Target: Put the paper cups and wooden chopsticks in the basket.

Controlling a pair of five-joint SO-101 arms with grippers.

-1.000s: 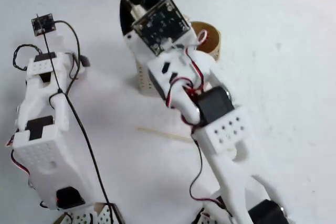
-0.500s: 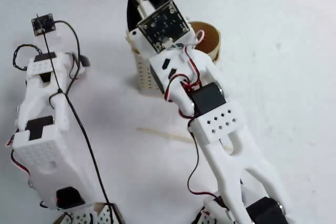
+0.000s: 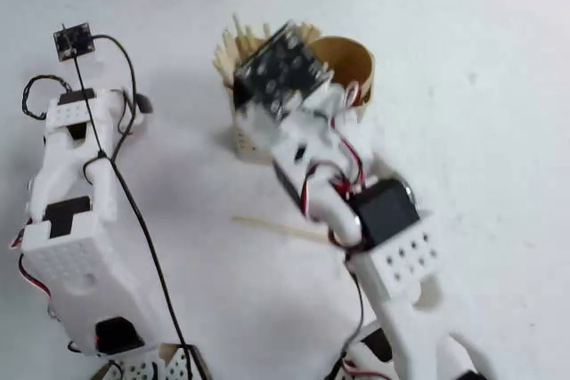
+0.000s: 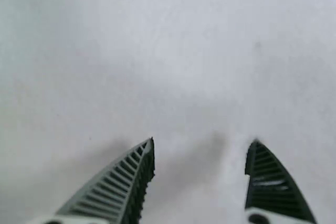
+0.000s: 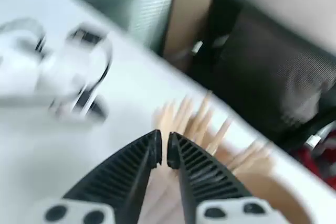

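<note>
A: Still over the basket (image 3: 242,138), baring some of its contents.
B: Held wooden chopsticks (image 5: 195,121), just past the right gripper (image 5: 163,148): pale, thin, fanned upright.
A: Gripping any?
B: Pinched almost closed, on nothing.
A: Paper cup (image 3: 354,60)?
B: Brown, round, smooth-walled, beside those tips. Inside the basket or merely against it, couldn't tell.
A: Basket?
B: White, boxy, walls dotted with holes.
A: Strays?
B: One chopstick (image 3: 280,227), flat on the white table (image 3: 481,113), well behind that gripper.
A: Left gripper (image 4: 203,142)?
B: Spread wide, ridged, over bare tabletop, holding nothing.
</note>
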